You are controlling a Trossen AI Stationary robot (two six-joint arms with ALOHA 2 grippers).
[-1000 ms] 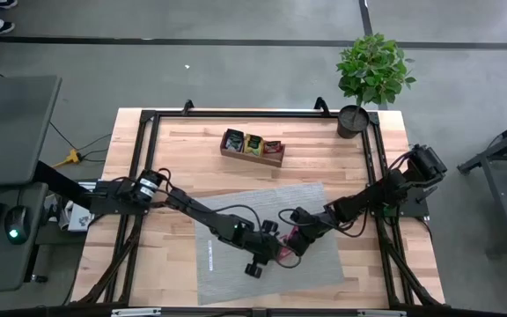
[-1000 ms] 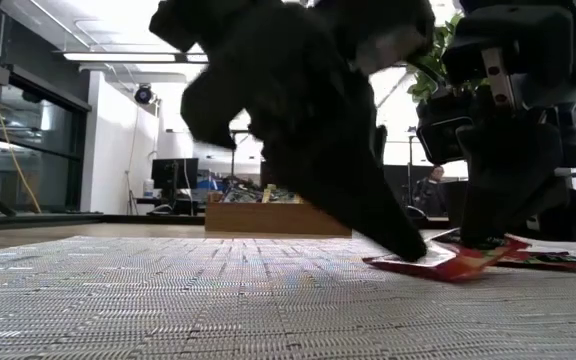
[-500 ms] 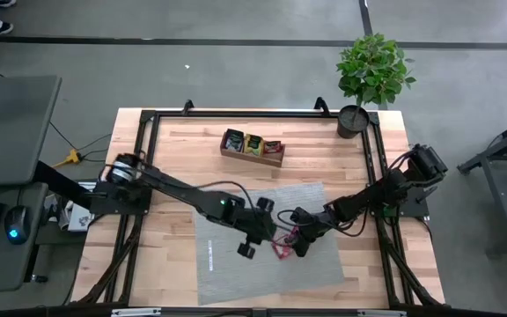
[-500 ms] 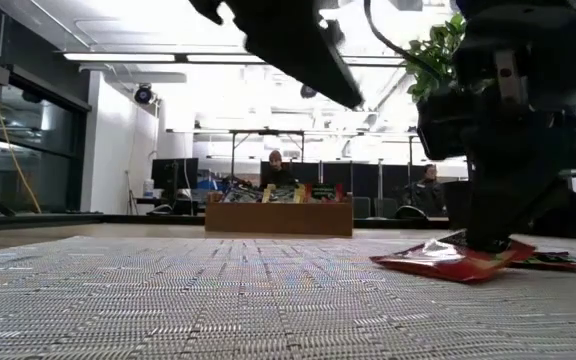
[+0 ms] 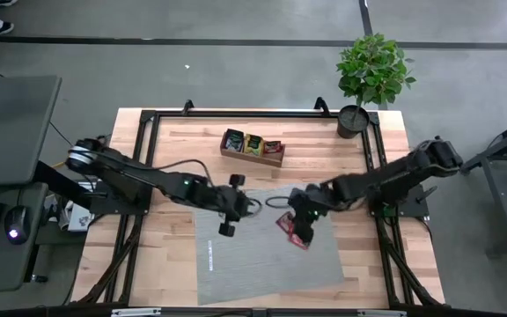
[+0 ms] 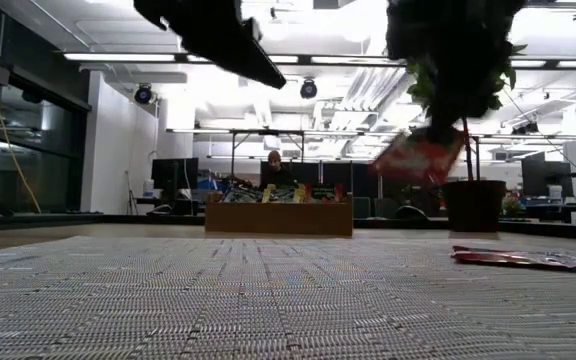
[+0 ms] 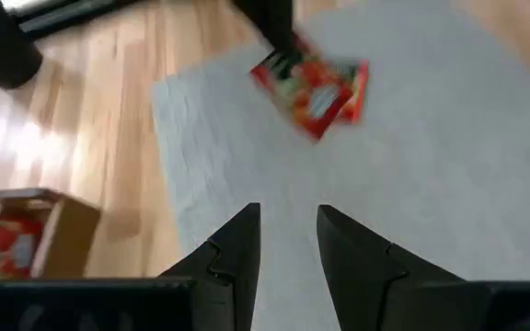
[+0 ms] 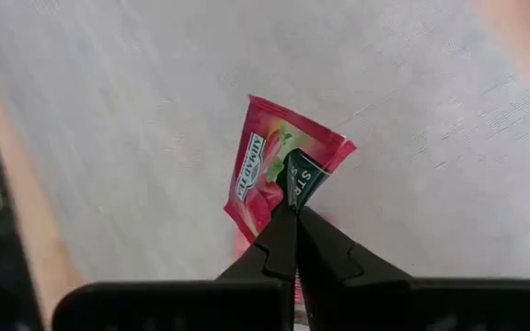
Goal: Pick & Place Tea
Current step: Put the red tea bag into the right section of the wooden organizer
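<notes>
Red sachet in right tool, airborne

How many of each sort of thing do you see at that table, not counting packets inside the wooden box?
Arms: 2, left and right
Tray: 1
Mat: 1
Potted plant: 1
Sachets: 2, one red in the right gripper, one lying on the mat
Total: 7

Wooden table: grey mat, tray, plant pot
</notes>
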